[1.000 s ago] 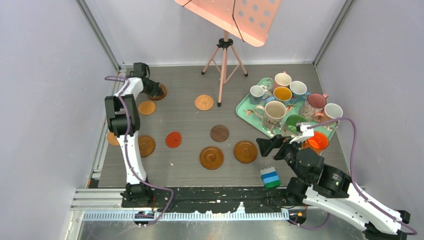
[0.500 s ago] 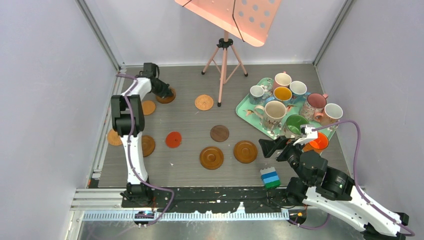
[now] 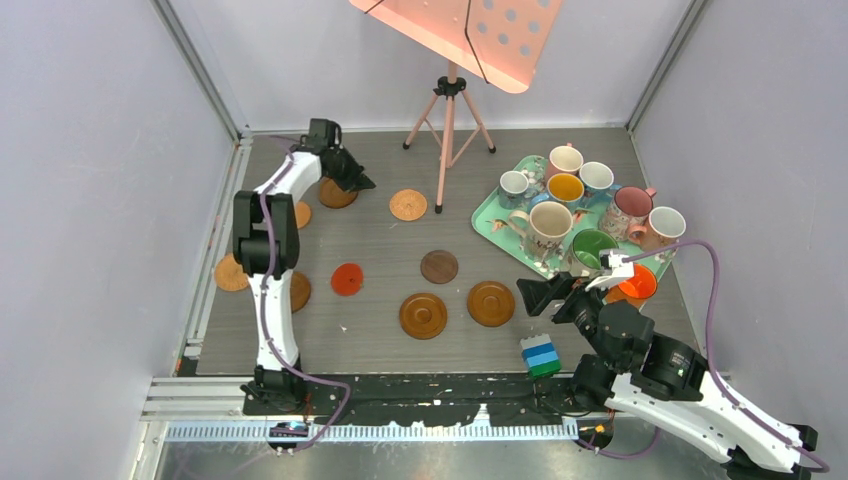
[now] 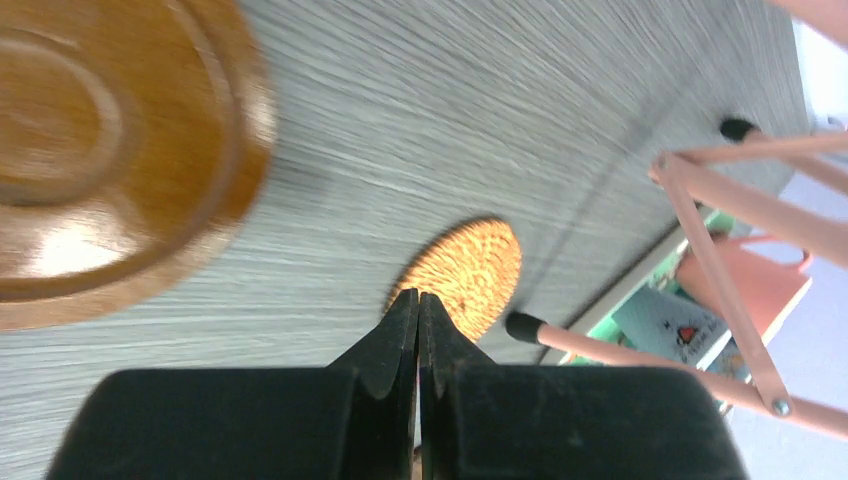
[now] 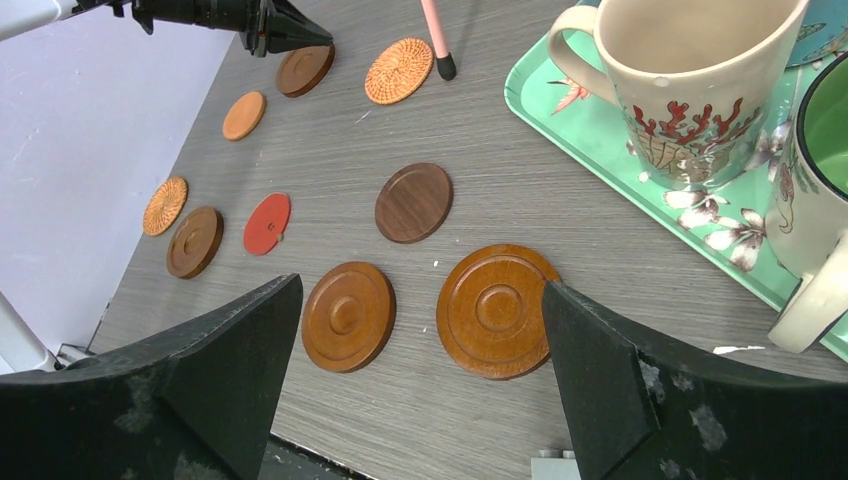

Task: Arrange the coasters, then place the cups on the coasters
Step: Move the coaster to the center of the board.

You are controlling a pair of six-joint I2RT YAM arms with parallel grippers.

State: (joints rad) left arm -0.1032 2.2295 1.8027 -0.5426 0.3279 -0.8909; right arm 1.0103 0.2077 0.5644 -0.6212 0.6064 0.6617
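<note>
Several coasters lie across the table, among them a red one [image 3: 347,278], a dark brown one [image 3: 439,266] and two grooved brown ones [image 3: 423,315] [image 3: 491,303]. My left gripper [image 3: 362,181] is shut on nothing at the far left, just right of a brown coaster [image 3: 337,193] [image 4: 90,150], with its tips toward a woven coaster [image 3: 408,204] [image 4: 475,265]. My right gripper [image 3: 535,295] [image 5: 420,290] stands wide open to the right of the two grooved coasters [image 5: 497,310] [image 5: 348,315]. Several cups, such as a cream one [image 3: 548,225] [image 5: 690,85], stand on the mint tray [image 3: 487,222]. An orange-lined cup [image 3: 635,282] sits on the tray.
A pink tripod stand [image 3: 447,130] rises at the back middle, one foot [image 4: 525,327] near the woven coaster. A blue and green block stack [image 3: 541,355] sits at the near edge. Walls close in the left, right and back sides.
My left gripper, still shut, has swept right along the back, and the brown coaster beside it has shifted a little right. The right arm drew back slightly, then held still.
</note>
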